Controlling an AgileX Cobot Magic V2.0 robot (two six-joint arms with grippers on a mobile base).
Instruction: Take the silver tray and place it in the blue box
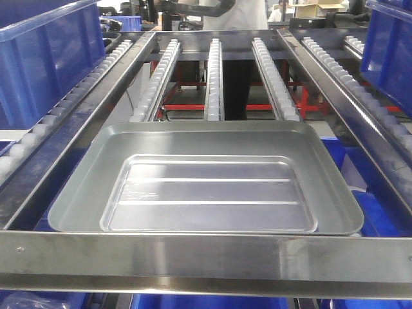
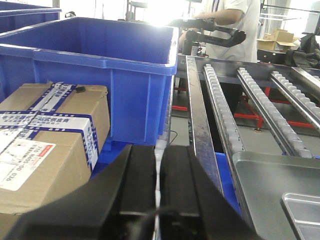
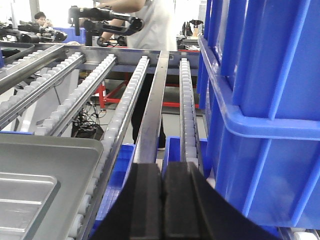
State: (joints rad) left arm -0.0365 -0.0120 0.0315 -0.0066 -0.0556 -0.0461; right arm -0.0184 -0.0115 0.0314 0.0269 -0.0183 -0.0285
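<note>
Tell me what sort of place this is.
Probably a factory or warehouse handling line: long roller rails carrying a silver tray, a ribbed blue box and a labelled cardboard carton alongside.

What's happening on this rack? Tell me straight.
A two-armed robot is set to move the silver tray into a blue box, but nothing is grasped yet. The tray lies flat and empty on the roller rails. The left end effector and right end effector are both shut and empty, one off each side of the tray. A second blue crate stands on the right, and a person stands at the rack's far end.
</note>
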